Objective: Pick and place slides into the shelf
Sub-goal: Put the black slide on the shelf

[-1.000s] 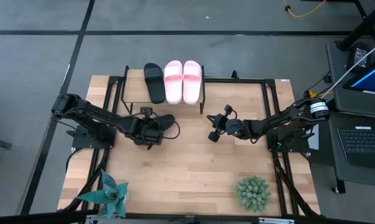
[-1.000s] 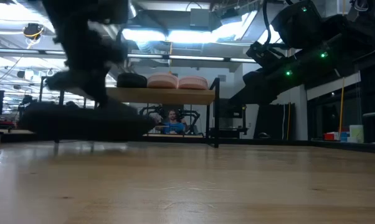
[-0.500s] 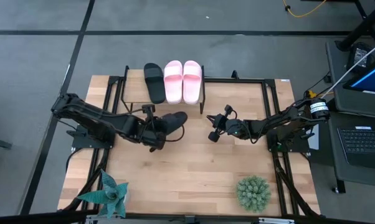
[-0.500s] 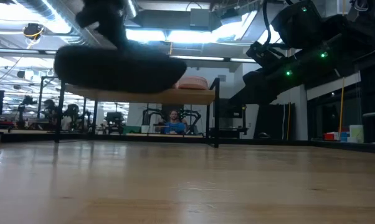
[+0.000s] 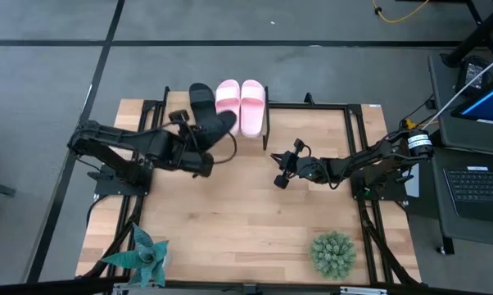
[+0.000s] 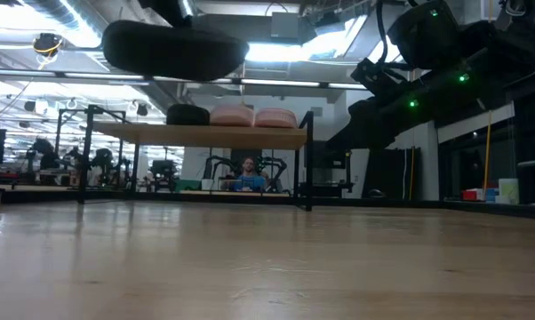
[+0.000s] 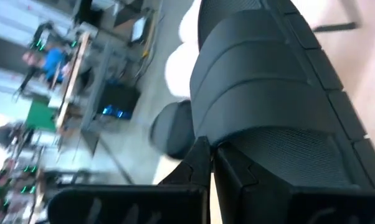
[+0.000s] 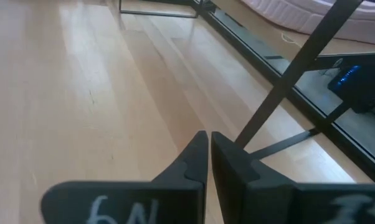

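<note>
— From above, what does the left claw (image 5: 199,147) hold?
— It pinches a matte black slide (image 5: 216,125), lifted, long axis slanting from near-left to far-right, toe over the shelf (image 5: 174,105) beside the other black slide (image 5: 201,94) and the ribbed pink pair (image 5: 241,102).
— Level view?
— The black slide (image 6: 174,49) hangs flat above the plank-topped shelf (image 6: 205,135).
— Wrist views?
— Left fingers (image 7: 200,163) grip the edge of its ridged strap; the right claw (image 8: 209,163) is pressed together, holding nothing, over the wooden bench (image 8: 81,93).

Right gripper (image 8: 208,163): two dark fingers pressed together, tips touching — nothing between them.
Table (image 8: 81,93): light wooden planks, bare under the gripper.
Shelf leg (image 8: 293,74): thin black metal bar, slanting just beyond the fingertips.
Pale pink ribbed slide (image 8: 312,15): edge only — at the far corner.
</note>
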You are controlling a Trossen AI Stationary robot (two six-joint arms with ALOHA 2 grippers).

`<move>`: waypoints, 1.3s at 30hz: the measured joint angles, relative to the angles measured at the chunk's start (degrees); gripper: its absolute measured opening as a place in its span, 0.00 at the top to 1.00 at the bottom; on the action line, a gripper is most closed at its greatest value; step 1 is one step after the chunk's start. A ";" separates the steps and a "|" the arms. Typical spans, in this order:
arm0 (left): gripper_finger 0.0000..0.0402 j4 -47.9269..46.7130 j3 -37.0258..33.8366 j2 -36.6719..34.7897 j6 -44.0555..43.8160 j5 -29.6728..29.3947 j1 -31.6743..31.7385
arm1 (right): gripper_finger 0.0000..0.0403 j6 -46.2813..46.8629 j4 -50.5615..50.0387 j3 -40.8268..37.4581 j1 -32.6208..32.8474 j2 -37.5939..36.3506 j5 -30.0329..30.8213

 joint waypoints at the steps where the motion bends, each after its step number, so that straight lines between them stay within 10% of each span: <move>1: 1.00 -1.61 0.84 0.00 -0.85 -0.26 0.90 | 0.94 0.00 0.00 0.00 0.00 0.00 0.00; 39: 1.00 -9.66 0.14 0.11 -4.30 4.34 35.48 | 0.94 -0.11 0.00 -0.02 -0.02 0.00 0.15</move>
